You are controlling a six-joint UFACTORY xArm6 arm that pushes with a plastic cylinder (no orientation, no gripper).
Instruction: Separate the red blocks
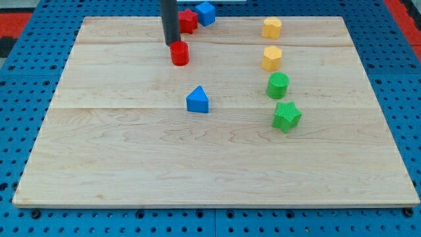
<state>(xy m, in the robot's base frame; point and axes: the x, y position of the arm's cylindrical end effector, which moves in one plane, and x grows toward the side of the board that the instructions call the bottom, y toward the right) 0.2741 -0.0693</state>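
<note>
**Operator:** Report the tip position and the position of the task blocks.

**Arm:** My tip [170,45] is resting at the upper edge of the red cylinder [179,53], touching it or just beside it; I cannot tell which. There is no gripper, so nothing is being held: the rod only pushes. The second red block [187,21] is sitting near the view's top edge of the wooden board [197,171], partly hidden behind the rod, but its shape is clearly a star. It is touching or just beside the blue cube [206,13].

**Operator:** State the hazards.

**Arm:** In my judgement there are three.
1. The tip is contacting the cylinder left of its centre. A push toward the view's bottom may roll it sideways off the tip.
2. A push straight down the view is heading toward the blue triangular block [197,100], which could get shoved along too.
3. The rod is standing close to the second red block. A sideways move could drag it and the cube toward the board's edge.

**Operator:** Give the block count.

**Arm:** I am counting eight:
- Red: two.
- Blue: two.
- Yellow: two, the upper yellow block [272,28] and the lower yellow block [272,58].
- Green: two, the green cylinder [277,85] and the green star [287,116].
</note>
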